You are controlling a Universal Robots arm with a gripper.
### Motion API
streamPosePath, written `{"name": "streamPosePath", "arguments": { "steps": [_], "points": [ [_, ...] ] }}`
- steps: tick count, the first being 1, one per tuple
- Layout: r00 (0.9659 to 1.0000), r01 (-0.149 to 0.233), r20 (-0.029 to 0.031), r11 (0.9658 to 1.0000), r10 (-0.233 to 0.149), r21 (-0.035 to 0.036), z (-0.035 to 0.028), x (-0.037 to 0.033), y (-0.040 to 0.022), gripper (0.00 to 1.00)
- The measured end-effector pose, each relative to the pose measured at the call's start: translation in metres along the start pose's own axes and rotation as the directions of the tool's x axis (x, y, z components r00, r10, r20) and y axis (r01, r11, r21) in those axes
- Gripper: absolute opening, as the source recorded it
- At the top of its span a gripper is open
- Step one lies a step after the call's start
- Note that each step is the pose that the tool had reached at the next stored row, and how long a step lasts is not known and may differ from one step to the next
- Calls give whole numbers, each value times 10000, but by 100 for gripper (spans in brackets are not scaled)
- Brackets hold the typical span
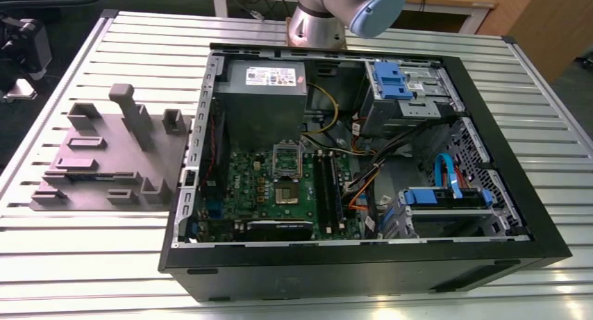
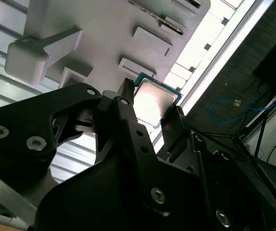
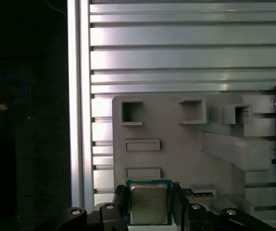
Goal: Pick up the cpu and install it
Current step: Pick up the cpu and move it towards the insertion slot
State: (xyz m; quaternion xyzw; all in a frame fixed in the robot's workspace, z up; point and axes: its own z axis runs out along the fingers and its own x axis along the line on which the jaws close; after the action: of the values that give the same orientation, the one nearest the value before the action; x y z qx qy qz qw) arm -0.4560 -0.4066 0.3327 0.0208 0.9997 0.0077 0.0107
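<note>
Above the grey tray (image 3: 176, 154), gripping the cpu (image 3: 149, 206) between closed gripper (image 3: 149, 190) jaws, by two opposite edges, clear of the surface. Tray at nine o'clock from the open computer case (image 1: 324, 264), exterior view.
</note>
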Motion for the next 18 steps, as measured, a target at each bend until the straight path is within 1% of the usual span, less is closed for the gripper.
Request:
{"name": "streamPosePath", "arguments": {
  "steps": [18],
  "points": [
    [10000, 1, 1, 10000, -1, 0, -114, -2, 2, 47]
  ]
}}
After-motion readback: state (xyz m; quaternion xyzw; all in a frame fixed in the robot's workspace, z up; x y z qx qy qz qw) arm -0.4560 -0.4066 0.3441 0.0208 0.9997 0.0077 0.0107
